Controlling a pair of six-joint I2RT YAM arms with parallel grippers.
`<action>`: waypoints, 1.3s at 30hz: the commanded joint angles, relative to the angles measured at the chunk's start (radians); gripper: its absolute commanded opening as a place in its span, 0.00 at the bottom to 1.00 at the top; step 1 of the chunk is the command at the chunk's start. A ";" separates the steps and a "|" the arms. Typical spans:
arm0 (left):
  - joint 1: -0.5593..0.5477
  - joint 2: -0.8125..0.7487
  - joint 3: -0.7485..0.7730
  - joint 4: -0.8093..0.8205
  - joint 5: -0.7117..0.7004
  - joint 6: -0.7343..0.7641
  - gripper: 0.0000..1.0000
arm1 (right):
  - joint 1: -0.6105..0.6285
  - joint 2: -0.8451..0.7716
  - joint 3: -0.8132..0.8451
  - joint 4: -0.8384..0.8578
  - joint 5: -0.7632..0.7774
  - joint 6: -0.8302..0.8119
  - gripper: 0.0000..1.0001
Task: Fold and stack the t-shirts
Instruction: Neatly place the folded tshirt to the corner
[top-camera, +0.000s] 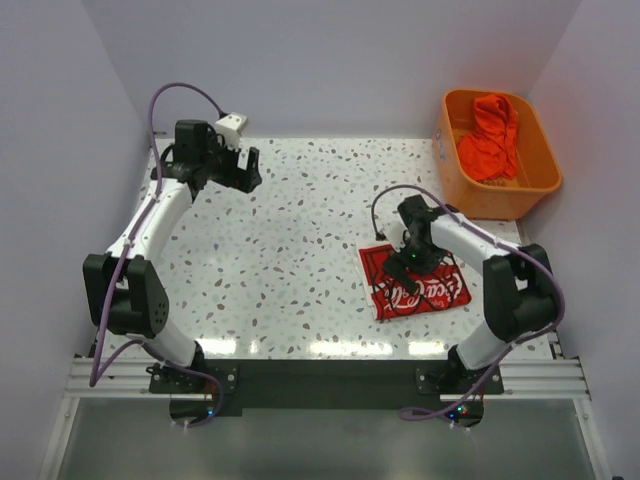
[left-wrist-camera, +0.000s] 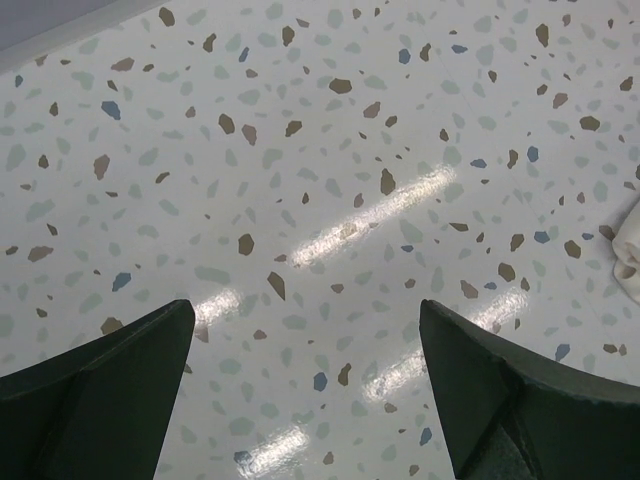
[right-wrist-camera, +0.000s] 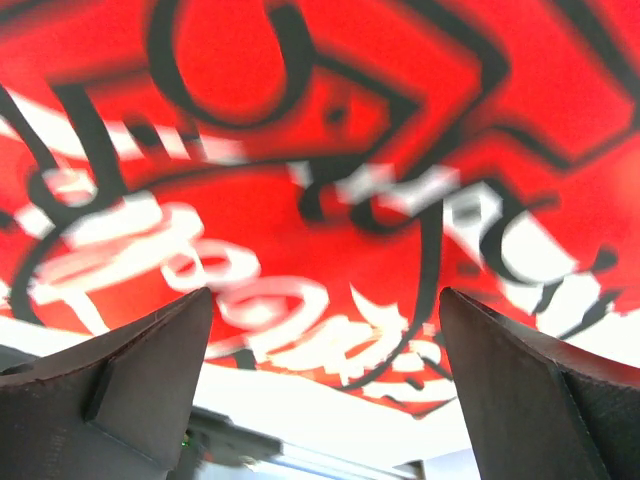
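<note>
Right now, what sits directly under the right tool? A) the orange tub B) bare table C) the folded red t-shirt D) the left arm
C: the right tool hangs open over the folded red t-shirt, whose print fills the right wrist view.

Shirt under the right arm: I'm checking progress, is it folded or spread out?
Folded: the shirt lies as a compact red rectangle, no sleeves showing, under the open right gripper.
</note>
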 joint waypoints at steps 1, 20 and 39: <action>0.008 0.020 0.073 0.013 0.031 0.015 1.00 | -0.090 -0.097 -0.084 -0.027 0.047 -0.183 0.99; 0.008 -0.017 0.075 -0.005 0.051 0.048 1.00 | -0.276 -0.330 0.087 -0.164 -0.220 -0.109 0.99; 0.008 -0.020 0.084 -0.016 0.004 0.085 1.00 | 0.045 0.044 -0.015 0.111 0.105 0.209 0.98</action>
